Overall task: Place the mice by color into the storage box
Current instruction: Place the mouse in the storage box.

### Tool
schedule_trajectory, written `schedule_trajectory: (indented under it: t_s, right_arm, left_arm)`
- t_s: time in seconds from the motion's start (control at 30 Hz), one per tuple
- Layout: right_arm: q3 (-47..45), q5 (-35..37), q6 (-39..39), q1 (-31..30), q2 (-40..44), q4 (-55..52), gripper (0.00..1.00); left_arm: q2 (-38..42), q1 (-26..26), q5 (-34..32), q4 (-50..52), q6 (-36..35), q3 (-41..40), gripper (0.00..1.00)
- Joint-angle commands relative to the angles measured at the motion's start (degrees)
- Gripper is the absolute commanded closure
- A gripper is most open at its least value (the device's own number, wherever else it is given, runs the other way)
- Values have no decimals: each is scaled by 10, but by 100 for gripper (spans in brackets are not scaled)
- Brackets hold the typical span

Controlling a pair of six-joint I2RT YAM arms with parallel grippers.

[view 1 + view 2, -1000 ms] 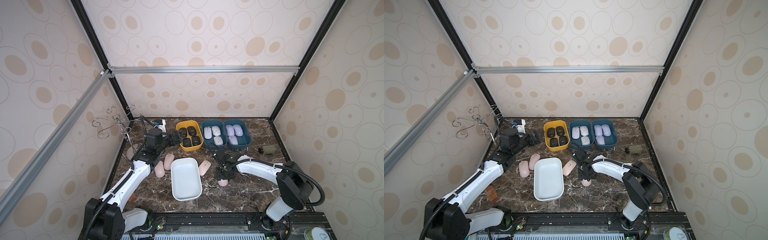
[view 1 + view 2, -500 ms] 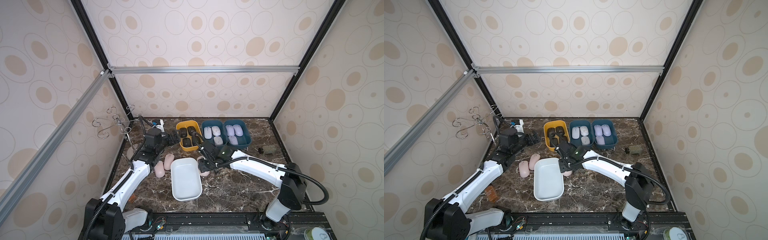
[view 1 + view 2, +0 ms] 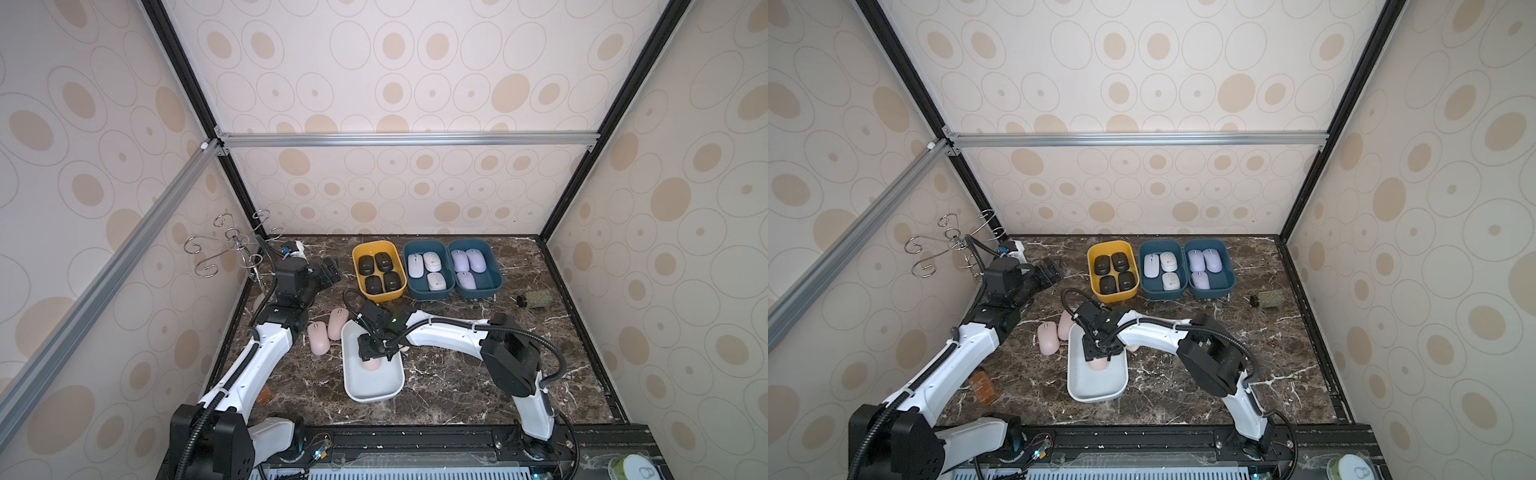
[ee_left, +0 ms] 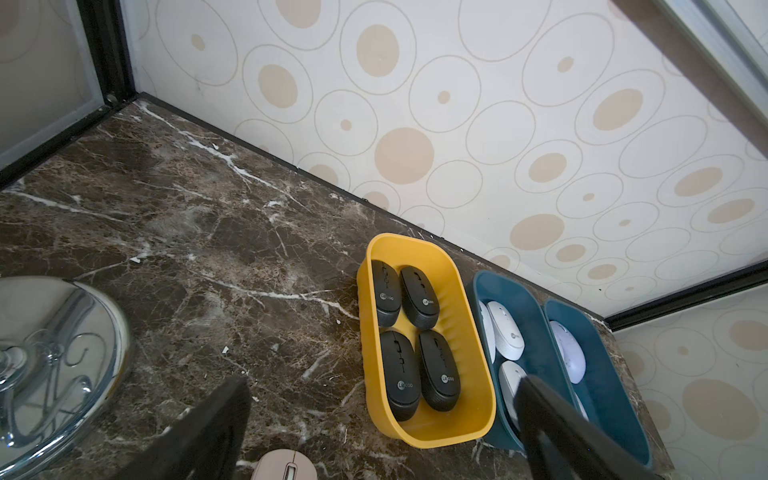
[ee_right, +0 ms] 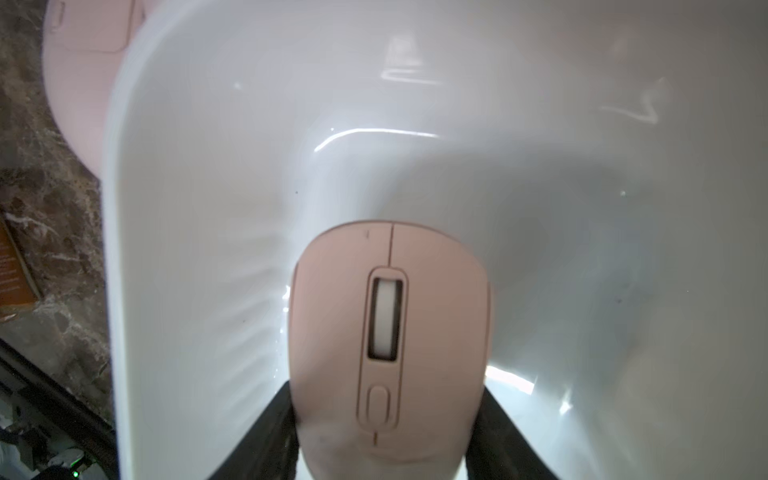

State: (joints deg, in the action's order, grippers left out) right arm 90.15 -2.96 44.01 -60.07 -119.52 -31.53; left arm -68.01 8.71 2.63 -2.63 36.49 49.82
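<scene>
The right gripper (image 5: pixel 384 432) has a smooth, rounded, pale pink plastic computer mouse (image 5: pixel 388 332) pinched between its two black fingers (image 5: pixel 266 436). The fingers are about half open and press on the pink mouse's two long sides, near its back end. The pink mouse is held low inside the long white plastic box (image 5: pixel 187 208) on the dark marble table (image 3: pixel 457 374); I cannot tell if it touches the bottom. I think it is light and hard, and its shiny round shell could slip, so the sides are the best place to squeeze, not the humped top. Three more pink mice (image 3: pixel 318 338) lie on the table just beside the white box. The left gripper (image 3: pixel 329 272) is wide open and holds nothing, near the yellow plastic box (image 3: pixel 384 294) with four black mice (image 4: pixel 398 374). Each black mouse has small pale writing that looks like "Lecoo". White mice (image 3: pixel 415 266) and light purple mice (image 3: pixel 459 262) sit in two dark blue boxes (image 3: pixel 428 294). A little brown card (image 3: pixel 984 386) has writing too small to read
</scene>
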Motion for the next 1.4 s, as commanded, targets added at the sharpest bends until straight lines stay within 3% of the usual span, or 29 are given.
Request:
schedule_trajectory:
  t_s: [0.0,0.27,0.6,0.8,0.93,1.03,1.17,1.27,1.37]
  right_arm:
    - [42,24,37,-5,-23,20,47]
    - [114,57,51,-7,-95,-30,44]
    - [112,35,39,-7,-64,-20,29]
    - [80,25,18,-8,7,5,31]
    - [55,56,-7,-9,71,-1,32]
    - [25,92,-27,-10,124,-13,32]
    - [-36,186,-41,-6,194,-29,31]
    - [-101,216,-37,21,239,-30,29]
    - [-167,172,-18,76,262,-13,27]
  left_arm:
    - [9,-4,8,-19,13,-1,0]
    - [7,-4,19,-23,13,-2,0]
    - [1,-4,31,-28,14,-3,0]
    - [0,-4,37,-33,13,-5,0]
    - [0,-4,49,-42,12,-8,0]
    - [0,-4,62,-50,9,-10,0]
    - [-6,-4,130,-92,9,-23,0]
    - [-17,3,165,-117,20,-29,0]
    - [-30,29,176,-117,14,-27,0]
